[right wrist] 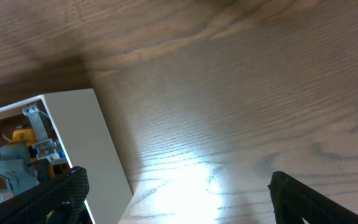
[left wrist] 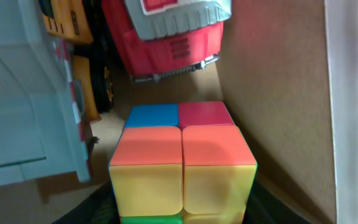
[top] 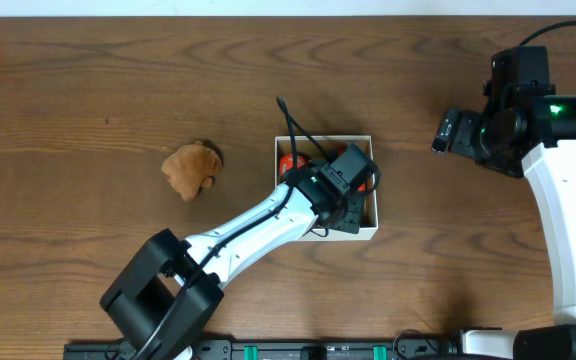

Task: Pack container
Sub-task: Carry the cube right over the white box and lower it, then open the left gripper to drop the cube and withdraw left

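The container is a small white-walled box with a tan inside, at the table's middle. My left gripper reaches down into it and is shut on a multicoloured puzzle cube, held over the box floor beside its tan wall. My left gripper's dark fingers show on both sides of the cube's base. A red toy truck, a yellow toy vehicle and a grey-blue toy lie in the box. My right gripper is open and empty over bare table.
A brown plush toy lies on the table left of the container. The container's white outer wall shows at the left of the right wrist view, with toys inside it. The right arm stands at the table's right edge.
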`<state>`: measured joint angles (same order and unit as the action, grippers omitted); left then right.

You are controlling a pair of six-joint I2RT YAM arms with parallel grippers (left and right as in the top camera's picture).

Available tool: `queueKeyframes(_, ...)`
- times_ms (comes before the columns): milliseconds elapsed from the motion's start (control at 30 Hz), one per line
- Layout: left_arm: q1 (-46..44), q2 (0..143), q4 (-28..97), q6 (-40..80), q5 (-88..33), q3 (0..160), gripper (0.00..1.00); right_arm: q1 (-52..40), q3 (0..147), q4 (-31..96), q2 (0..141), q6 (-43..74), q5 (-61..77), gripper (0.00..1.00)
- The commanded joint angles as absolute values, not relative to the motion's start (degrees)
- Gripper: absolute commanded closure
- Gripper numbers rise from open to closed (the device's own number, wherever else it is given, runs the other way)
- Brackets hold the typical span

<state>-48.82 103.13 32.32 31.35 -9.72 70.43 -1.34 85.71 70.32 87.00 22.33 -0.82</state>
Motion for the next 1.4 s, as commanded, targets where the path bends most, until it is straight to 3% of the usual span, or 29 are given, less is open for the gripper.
queueKeyframes(0, -48.95, 104.44, 31.88, 31.62, -9.47, 71.44, 0.94, -1.08, 85.65, 70.59, 86.35, 22.02, -0.51, 0.04)
queueKeyframes(100, -48.95, 104.62, 31.66, 31.62, -9.47, 71.44, 0.93, -1.08, 85.65, 70.85, 86.35, 22.02, -0.54, 0.04)
queueKeyframes(167, -48.95, 104.57, 31.57, 31.59, -9.47, 71.44, 0.7, -1.08, 85.65, 71.05, 86.35, 22.0, -0.56, 0.04)
queueKeyframes(200, -48.95, 104.57, 31.59, 31.59, -9.47, 71.44, 0.64, -1.08, 85.65, 71.16, 86.35, 22.0, -0.56, 0.04)
queueKeyframes(267, -48.95, 104.55, 31.64, 31.59, -9.5, 71.44, 0.62, -1.08, 85.65, 71.24, 86.35, 22.0, -0.56, 0.04)
queueKeyframes(367, -48.93, 103.98, 31.88, 30.61, -9.5, 71.55, 0.5, -1.08, 85.65, 71.22, 86.35, 22.0, -0.58, 0.04)
queueKeyframes(433, -48.9, 103.13, 32.51, 29.82, -9.45, 72.05, 0.3, -1.08, 85.65, 71.2, 86.35, 22.0, -0.58, 0.04)
queueKeyframes(500, -48.88, 102.17, 32.88, 28.88, -9.45, 72.6, 0.28, -1.08, 85.65, 71.18, 86.35, 22.0, -0.58, 0.04)
queueKeyframes(533, -48.88, 101.6, 32.91, 28.08, -9.45, 72.82, 0.21, -1.08, 85.65, 71.2, 86.35, 22.0, -0.58, 0.04)
queueKeyframes(567, -48.88, 100.99, 32.95, 27.83, -9.43, 72.95, 0.05, -1.08, 85.65, 71.18, 86.35, 22.0, -0.58, 0.04)
queueKeyframes(600, -48.88, 100.27, 33.08, 27.62, -9.43, 73.08, 0.02, -1.08, 85.65, 71.2, 86.35, 22.0, -0.58, 0.04)
queueKeyframes(1000, -42.09, 88.99, 41.21, 25.12, -5.93, 73.1, 0.02, -1.08, 85.65, 71.16, 86.35, 20.91, -0.62, 0.04)
queueKeyframes(1100, -36.18, 85.23, 46.44, 24.95, 1.43, 73.1, 0.02, -1.08, 85.65, 71.16, 86.35, 20.51, -0.64, 0.04)
queueKeyframes(1267, -22.65, 82.85, 49.04, 16.91, 2.24, 73.1, 0.02, -1.08, 85.65, 71.13, 86.35, 20.51, -0.62, 0.03)
queueKeyframes(1367, -15.2, 84.47, 49.3, 6.28, 2.22, 73.1, 0.02, -1.08, 85.65, 71.16, 86.35, 20.51, -0.62, 0.03)
